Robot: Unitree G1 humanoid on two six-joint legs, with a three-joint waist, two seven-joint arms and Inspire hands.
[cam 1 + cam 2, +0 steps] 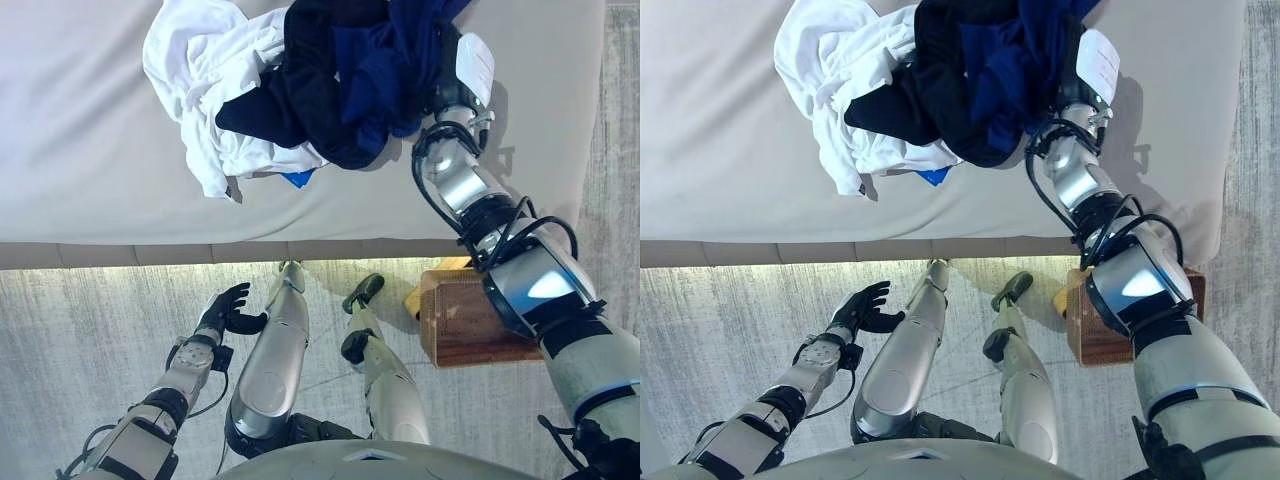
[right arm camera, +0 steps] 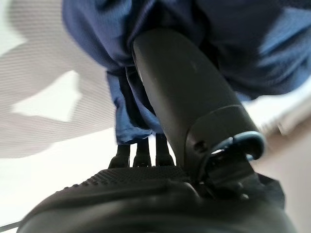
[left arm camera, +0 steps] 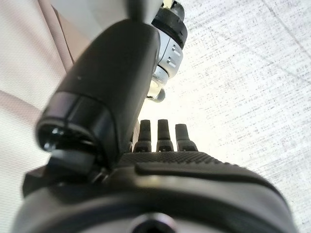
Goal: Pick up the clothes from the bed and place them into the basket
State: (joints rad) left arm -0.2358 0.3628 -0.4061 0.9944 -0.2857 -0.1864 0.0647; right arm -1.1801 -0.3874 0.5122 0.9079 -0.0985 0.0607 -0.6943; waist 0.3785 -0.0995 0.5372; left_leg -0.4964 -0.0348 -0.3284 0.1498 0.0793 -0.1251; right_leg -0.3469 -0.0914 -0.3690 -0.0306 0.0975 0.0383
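A pile of clothes lies on the beige bed (image 1: pixel 80 150). White garments (image 1: pixel 200 60) lie at its left, with a small bright blue piece (image 1: pixel 297 179) under them. A dark blue and black bundle (image 1: pixel 340 80) lies bunched at the right, on the sheet. My right hand (image 1: pixel 468 68), with a white cover, is at the bundle's right side. In the right wrist view its thumb (image 2: pixel 180 87) presses against the blue cloth (image 2: pixel 121 58) and its fingers are spread at the cloth's edge. My left hand (image 1: pixel 228 310) hangs open low over the floor, in front of the bed, holding nothing.
A brown wooden box (image 1: pixel 470 325) stands on the grey carpet (image 1: pixel 80 330) next to the bed's front edge, under my right arm. The bed's front edge (image 1: pixel 150 252) runs across the view.
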